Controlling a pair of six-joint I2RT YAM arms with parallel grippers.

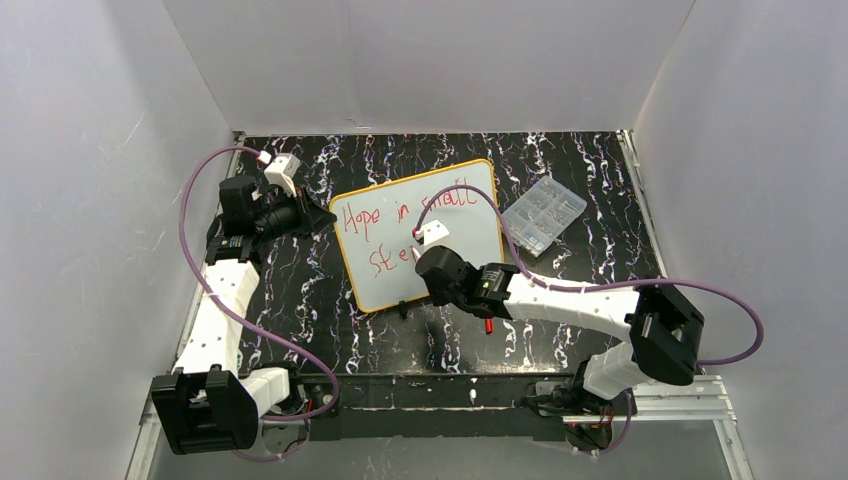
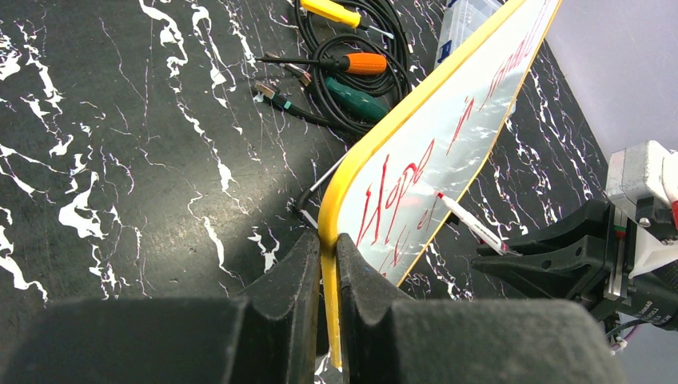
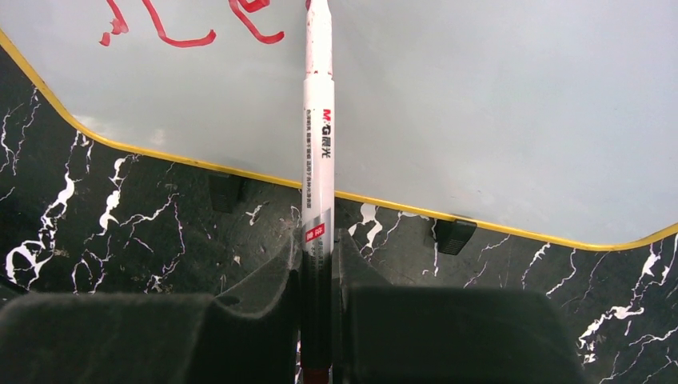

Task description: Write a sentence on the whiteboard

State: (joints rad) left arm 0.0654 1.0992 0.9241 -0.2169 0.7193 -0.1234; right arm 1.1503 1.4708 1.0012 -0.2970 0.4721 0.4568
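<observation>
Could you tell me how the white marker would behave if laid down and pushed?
The slim white plastic marker looks round and smooth, so it probably rolls. It juts straight from the right end effector, so likely stiff.

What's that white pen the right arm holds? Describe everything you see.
A slim white plastic-looking marker with printed lettering and a small red label low on the barrel. The right gripper is shut on its lower barrel; it points over the whiteboard, toward the red writing. Whether its tip touches the board cannot be told.
</observation>
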